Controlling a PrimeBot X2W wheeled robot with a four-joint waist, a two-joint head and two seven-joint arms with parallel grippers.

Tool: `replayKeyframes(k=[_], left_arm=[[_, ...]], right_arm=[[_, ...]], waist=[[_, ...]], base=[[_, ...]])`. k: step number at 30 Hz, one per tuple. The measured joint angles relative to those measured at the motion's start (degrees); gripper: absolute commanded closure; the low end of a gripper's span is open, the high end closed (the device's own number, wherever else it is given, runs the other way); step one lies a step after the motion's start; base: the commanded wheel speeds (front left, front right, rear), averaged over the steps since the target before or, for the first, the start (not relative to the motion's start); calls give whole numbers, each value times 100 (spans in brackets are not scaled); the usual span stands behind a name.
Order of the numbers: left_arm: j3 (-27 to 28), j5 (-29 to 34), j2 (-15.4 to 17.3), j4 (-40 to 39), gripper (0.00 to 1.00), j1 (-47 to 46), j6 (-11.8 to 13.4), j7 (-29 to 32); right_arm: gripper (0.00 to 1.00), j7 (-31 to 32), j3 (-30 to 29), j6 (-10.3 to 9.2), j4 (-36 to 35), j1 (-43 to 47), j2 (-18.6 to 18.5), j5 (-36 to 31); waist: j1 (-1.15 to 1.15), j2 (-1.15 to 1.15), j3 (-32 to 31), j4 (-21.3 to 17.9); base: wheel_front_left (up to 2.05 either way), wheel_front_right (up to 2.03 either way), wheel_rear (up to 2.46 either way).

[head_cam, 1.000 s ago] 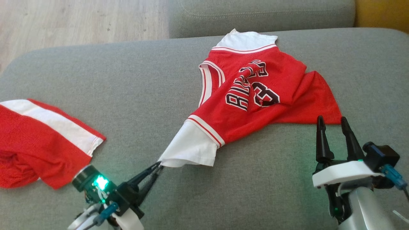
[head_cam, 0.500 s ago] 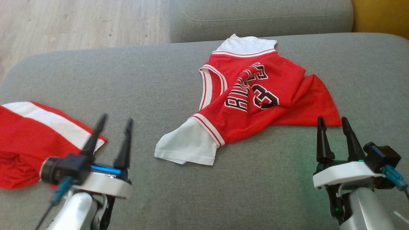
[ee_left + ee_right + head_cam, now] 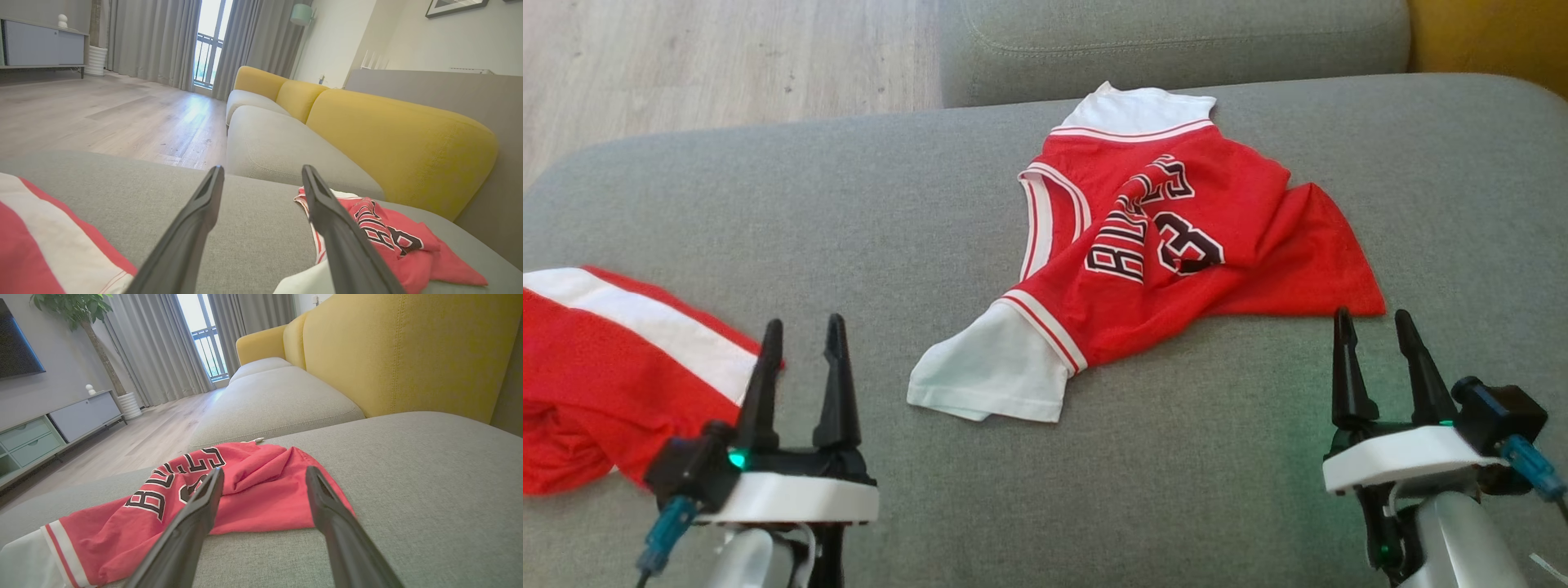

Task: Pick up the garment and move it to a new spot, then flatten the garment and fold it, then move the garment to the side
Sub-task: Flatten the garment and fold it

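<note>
Your left tool [image 3: 803, 320] and right tool [image 3: 1370, 313] both stand released and empty, while the jersey [image 3: 1176, 245] lies rumpled mid-seat on the grey sofa [image 3: 849, 204] just beyond them, so flattening, folding and moving it aside seem yet undone.

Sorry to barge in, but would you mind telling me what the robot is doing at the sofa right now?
The robot is dealing with a red basketball jersey that lies rumpled on the grey sofa cushion. Neither gripper holds it: the left gripper and the right gripper are both open near the cushion's front, the right one close to the jersey's red hem. The jersey is not yet flattened or folded. A second red-and-white garment lies at the far left.
</note>
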Motion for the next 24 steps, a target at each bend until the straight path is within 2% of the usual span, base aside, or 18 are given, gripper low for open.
replayKeyframes(k=[6, 12, 19, 24], left_arm=[[-179, 35, -107, 433, 0, -76, -205, 43], [-558, -93, -294, 1100, 0, -361, -356, 623], [-723, 63, -289, 1933, 0, -958, -233, 1069], [-943, 439, -269, 2398, 0, -1211, 88, 1333]], right_arm=[[0, 0, 1, 0, -44, -1, 0, 0], [0, -1, 25, 0, -74, -16, 0, 0], [0, 0, 129, 0, -114, -165, 0, -1], [0, 0, 113, 0, -116, -199, 0, -1]], waist=[[0, 0, 123, 5], [0, 0, 336, 20], [1, 0, 609, -72], [0, 0, 715, -170]], base=[[0, 0, 0], [0, 0, 0], [0, 0, 0], [0, 0, 0]])
